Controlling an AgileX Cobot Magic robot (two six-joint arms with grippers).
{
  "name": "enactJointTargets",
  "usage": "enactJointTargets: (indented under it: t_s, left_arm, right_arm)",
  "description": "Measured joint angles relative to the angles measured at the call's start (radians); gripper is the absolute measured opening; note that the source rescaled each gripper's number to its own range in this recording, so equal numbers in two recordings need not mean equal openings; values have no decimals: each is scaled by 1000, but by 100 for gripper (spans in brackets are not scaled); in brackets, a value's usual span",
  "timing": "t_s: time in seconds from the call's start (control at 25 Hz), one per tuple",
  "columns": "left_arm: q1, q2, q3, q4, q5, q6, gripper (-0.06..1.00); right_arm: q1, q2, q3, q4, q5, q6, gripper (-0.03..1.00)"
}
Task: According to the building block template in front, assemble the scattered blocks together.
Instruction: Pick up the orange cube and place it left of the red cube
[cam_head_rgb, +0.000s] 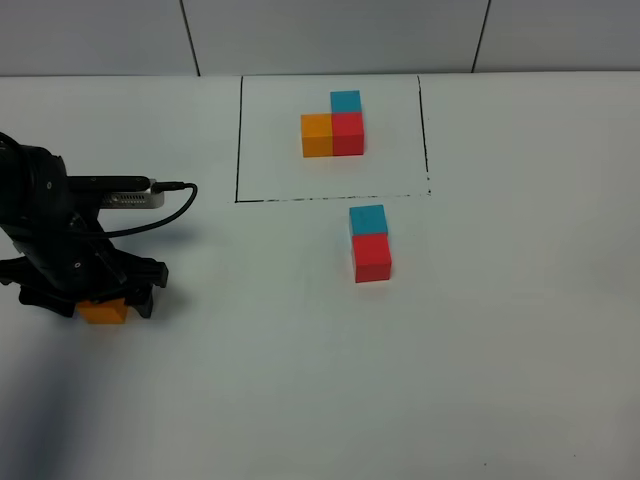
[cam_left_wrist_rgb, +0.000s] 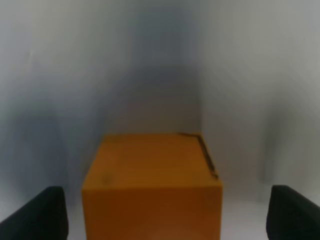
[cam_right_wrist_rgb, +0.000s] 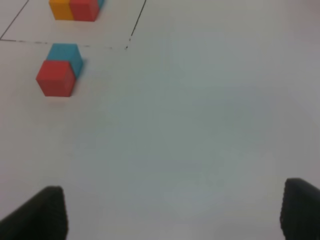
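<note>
Three loose cubes sit on the white surface outside the building block template. The blue cube lies just beyond the template's near line, and the red cube touches its far side from that line. The orange cube lies well apart from the template, off its near left corner. The left pincer stands released around it, with a gap showing on each side. The right pincer is also released and empty, over bare surface well apart from the template.
</note>
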Motion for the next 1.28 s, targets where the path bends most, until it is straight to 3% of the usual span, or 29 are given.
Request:
enactJointTargets:
  t_s: [0.12, 0.24, 0.36, 0.44, 0.56, 0.68, 0.76, 1.0, 1.28]
  left_arm:
    - [-2, 0, 0, 0, -9, -12, 72]
    - [-3, 0, 0, 0, -10, -19, 52]
    - [-3, 0, 0, 0, -11, -19, 25]
    - [-3, 0, 0, 0, -8, -19, 0]
    - [-3, -8, -20, 0, 31, 5, 1]
    - [-13, -41, -78, 1, 91, 109, 1]
    - [-39, -53, -141, 1, 130, 235, 1]
    - [-190, -4, -303, -14, 209, 784, 1]
    - [-316, 158, -486, -30, 261, 1094, 1]
  right_arm:
    - [0, 0, 0, 0, 0, 0, 73]
    - [0, 0, 0, 0, 0, 0, 73]
    - [0, 0, 0, 0, 0, 0, 73]
    - [0, 0, 0, 0, 0, 0, 73]
    - [0, 0, 0, 0, 0, 0, 73]
    - [0, 0, 0, 0, 0, 0, 73]
    - [0, 0, 0, 0, 0, 0, 73]
    - [0, 0, 0, 0, -1, 0, 73]
    - [0, 0, 0, 0, -1, 0, 73]
